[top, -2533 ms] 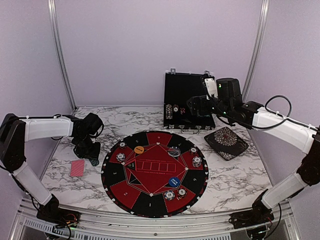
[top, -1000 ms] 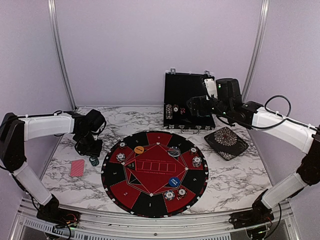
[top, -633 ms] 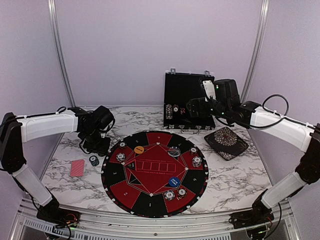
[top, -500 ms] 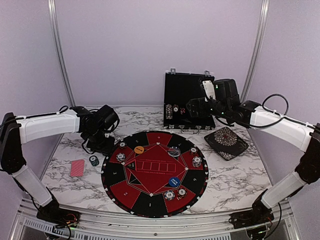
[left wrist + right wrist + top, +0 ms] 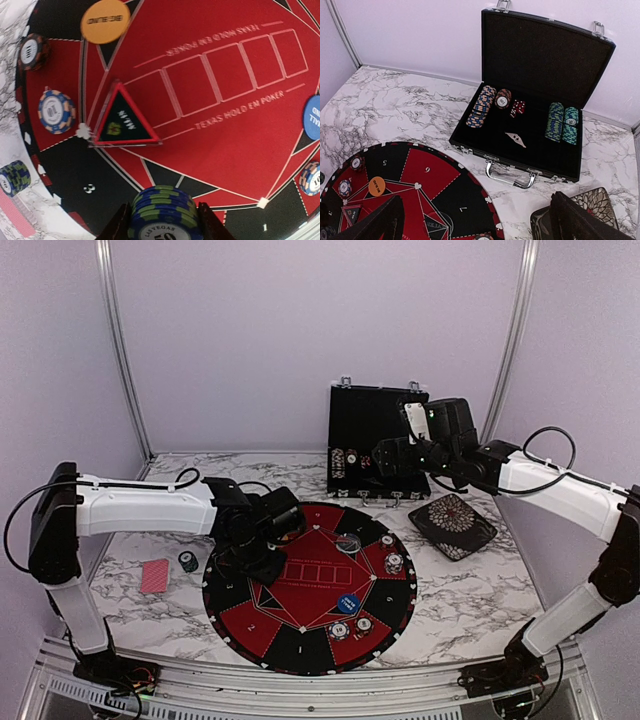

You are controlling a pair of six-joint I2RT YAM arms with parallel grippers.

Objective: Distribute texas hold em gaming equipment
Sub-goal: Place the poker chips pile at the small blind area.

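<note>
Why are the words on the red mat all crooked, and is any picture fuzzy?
Left wrist view: the camera is turned, so the mat lettering runs slanted, some upside down; the chip stack in the left gripper sits close, slightly soft. Right wrist view: the right gripper fingers are dark blurs. Top external view: sharp, evenly lit.

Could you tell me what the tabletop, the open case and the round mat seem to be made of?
The tabletop looks like marble or marble-print laminate: smooth white with grey veins. The case has a black shell, matte felt-like lining, shiny metal latches and handle. The mat is probably felt or rubber: flat, matte, printed.
</note>
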